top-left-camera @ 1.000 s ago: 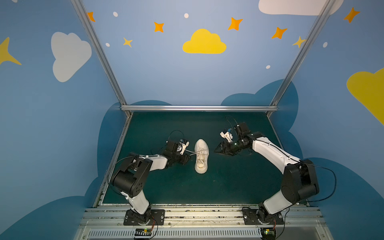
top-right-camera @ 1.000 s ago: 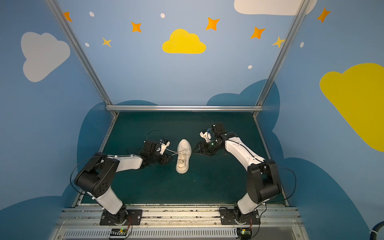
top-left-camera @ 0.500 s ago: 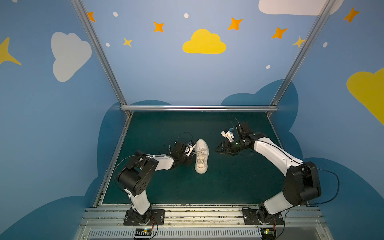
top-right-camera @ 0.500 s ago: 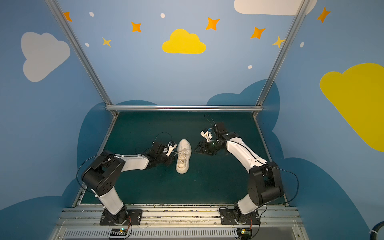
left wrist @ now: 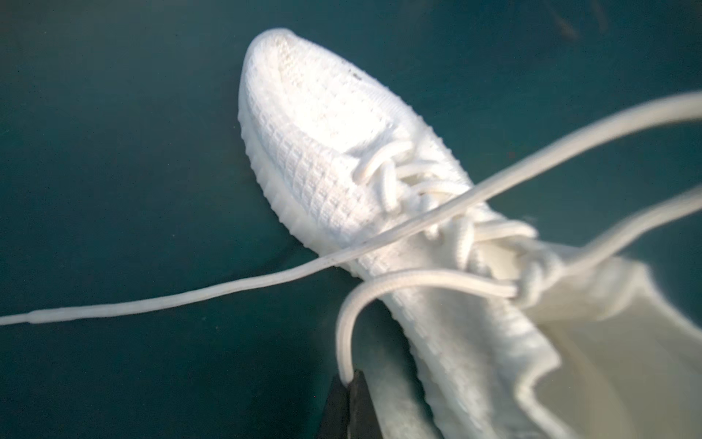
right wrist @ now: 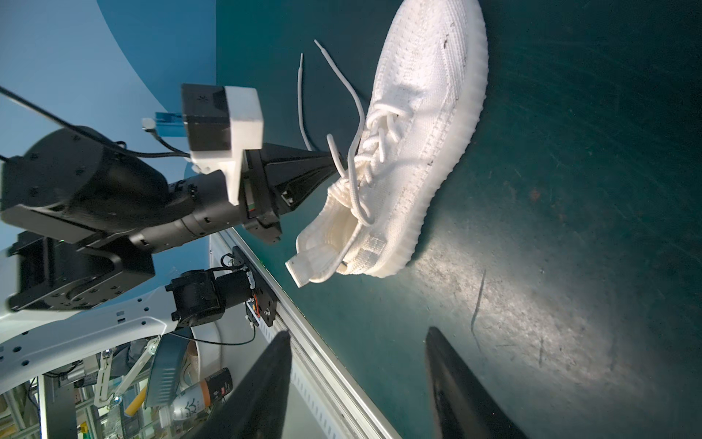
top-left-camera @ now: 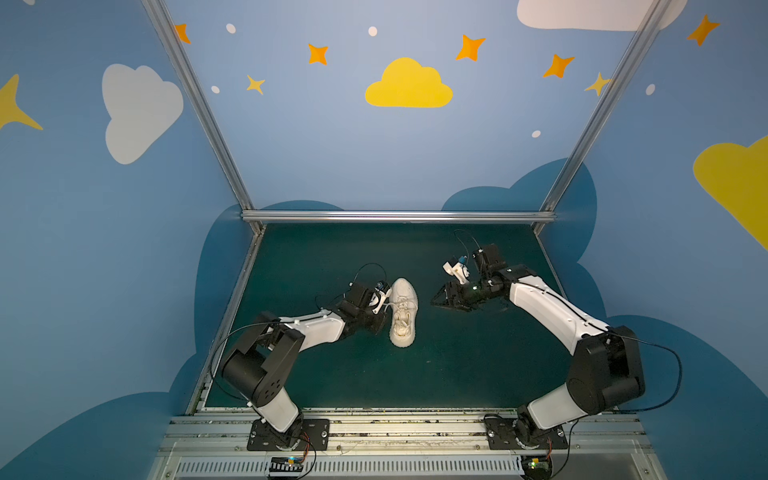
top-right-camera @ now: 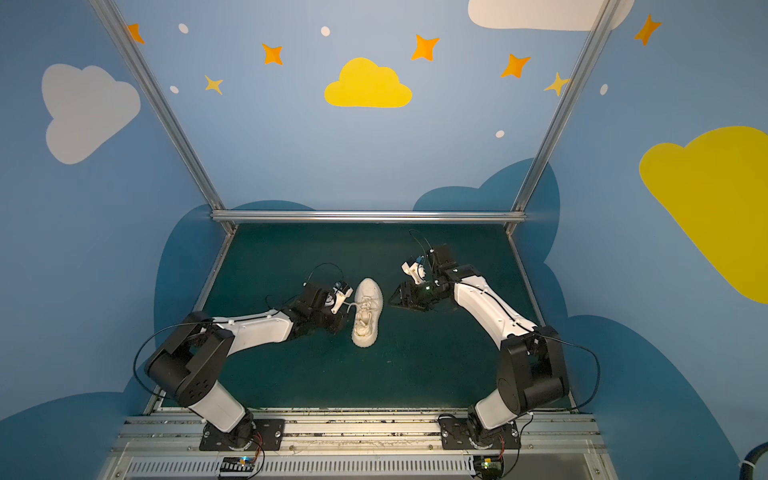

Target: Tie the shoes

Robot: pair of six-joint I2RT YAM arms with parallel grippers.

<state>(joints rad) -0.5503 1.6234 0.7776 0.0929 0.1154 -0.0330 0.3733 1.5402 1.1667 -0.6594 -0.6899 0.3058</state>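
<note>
Near edge: both bases sit on the front rail. My left arm has its big joint folded up over the near-left corner. Its white forearm runs low and almost flat toward the middle of the bench. My right arm does the same from the near-right, joint high, forearm angling forward and inward. Its wrist is turned so the tool points left across the bench.

Mid bench: the shoe stands upright on its sole, roughly centred, heel toward me, toe toward the far rail. My left fingers sit just beside its left side, about level with the top eyelets. They are clenched tip to tip on a lace. That lace arcs from the tips over to a knot-like crossing at the top of the lacing. The right wrist view shows the same pinch; I cannot tell if the tips touch the upper. A second lace runs slack across the upper and out over the bench, left of the shoe.

Further out: my right fingers are released, spread wide, nothing between them. They aim at the shoe's right side, level with its toe half, with a clear gap of bench between. They hang low; I cannot tell whether they touch the bench.
</note>
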